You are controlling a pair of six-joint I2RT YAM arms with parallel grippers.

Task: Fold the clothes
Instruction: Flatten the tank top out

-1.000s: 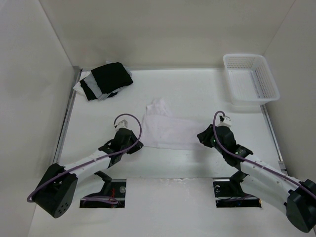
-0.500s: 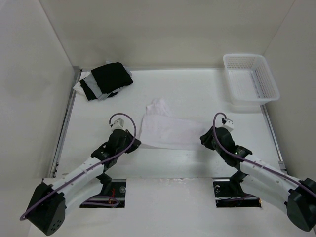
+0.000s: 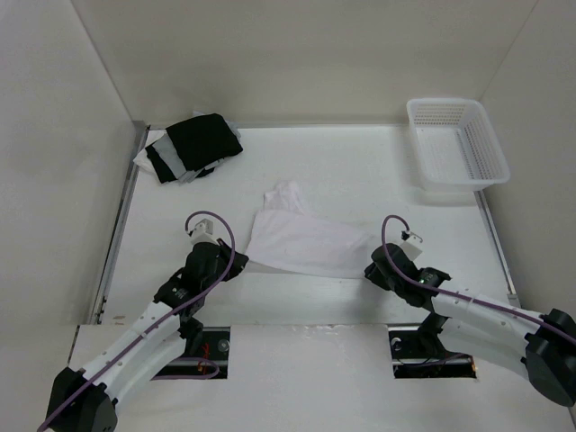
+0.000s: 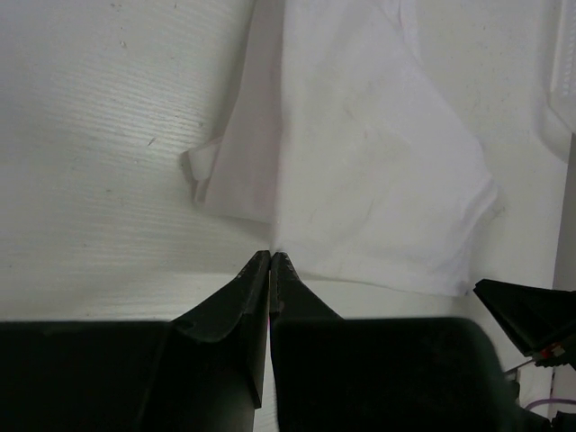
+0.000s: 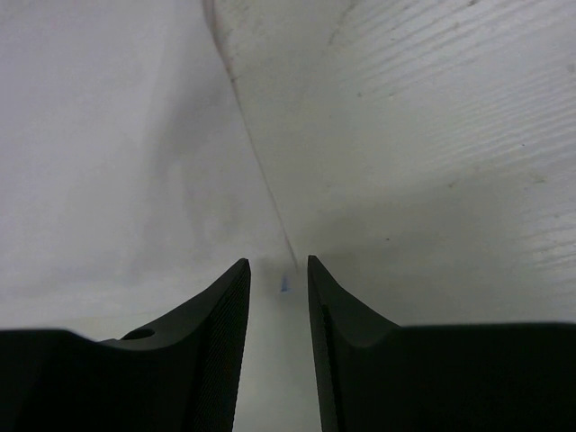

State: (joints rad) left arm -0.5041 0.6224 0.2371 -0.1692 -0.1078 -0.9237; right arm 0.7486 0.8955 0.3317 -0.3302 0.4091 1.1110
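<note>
The clothes (image 3: 306,243) are plain white on a white table (image 3: 360,171), the pile (image 3: 193,147) is black-and-white, the mesh basket (image 3: 454,144) white, the arms' cables (image 3: 232,243) purple.

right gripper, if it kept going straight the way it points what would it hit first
Most likely the garment. Its edge runs straight into the gap between the open jaws of the right gripper, with bare table on the other side. It looks very close, though depth is hard to judge.

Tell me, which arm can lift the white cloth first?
Probably left: the left tool is shut on a near corner of the white cloth, while the right tool is open, holding nothing, at the cloth's other edge.
</note>
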